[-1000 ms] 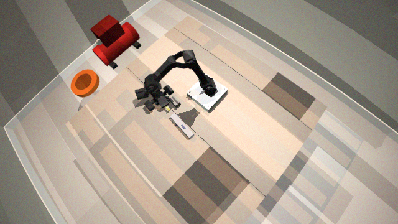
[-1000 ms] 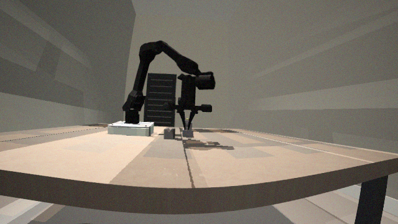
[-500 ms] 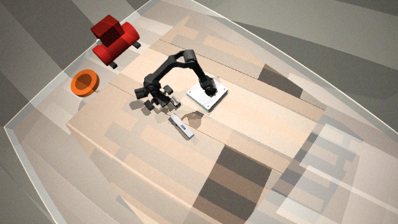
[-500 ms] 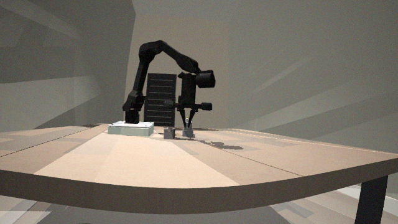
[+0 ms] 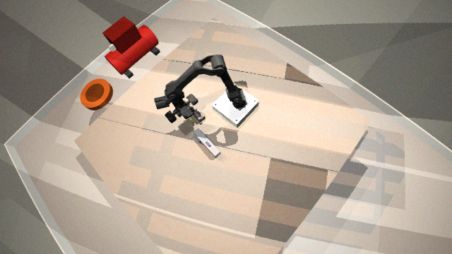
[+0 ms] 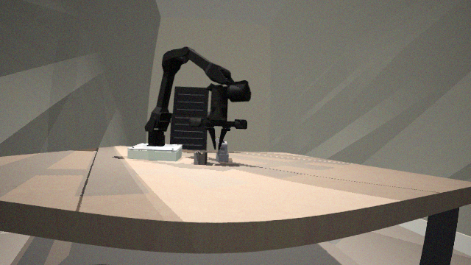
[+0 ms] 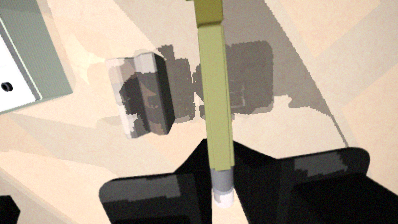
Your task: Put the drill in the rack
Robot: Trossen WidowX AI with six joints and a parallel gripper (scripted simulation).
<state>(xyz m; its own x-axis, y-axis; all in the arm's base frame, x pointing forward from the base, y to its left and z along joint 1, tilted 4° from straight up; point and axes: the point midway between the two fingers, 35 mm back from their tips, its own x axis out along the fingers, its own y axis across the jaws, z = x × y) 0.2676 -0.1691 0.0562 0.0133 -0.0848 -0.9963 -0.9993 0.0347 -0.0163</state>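
The drill (image 7: pixel 216 95) is a long yellow-green bar with a grey and white end. My gripper (image 6: pixel 217 148) (image 7: pixel 214 142) is shut on it near its grey end, above the table; a bit of yellow also shows under the fingers in the top view. The rack (image 5: pixel 200 116) (image 6: pixel 200 157) (image 7: pixel 148 95), a small grey grooved block, stands beside and below the drill, left of it in the wrist view. The long pale holder (image 5: pixel 214 151) (image 6: pixel 222 156) lies apart from the gripper. A small bluish piece (image 5: pixel 207 144) on its top looks like the key.
The arm's white base plate (image 5: pixel 226 107) (image 6: pixel 154 147) (image 7: pixel 10 65) is close to the rack. A red tank machine (image 5: pixel 132 53) and an orange ring (image 5: pixel 85 99) are at the upper left in the top view. A dark cabinet (image 6: pixel 189 107) stands behind the arm.
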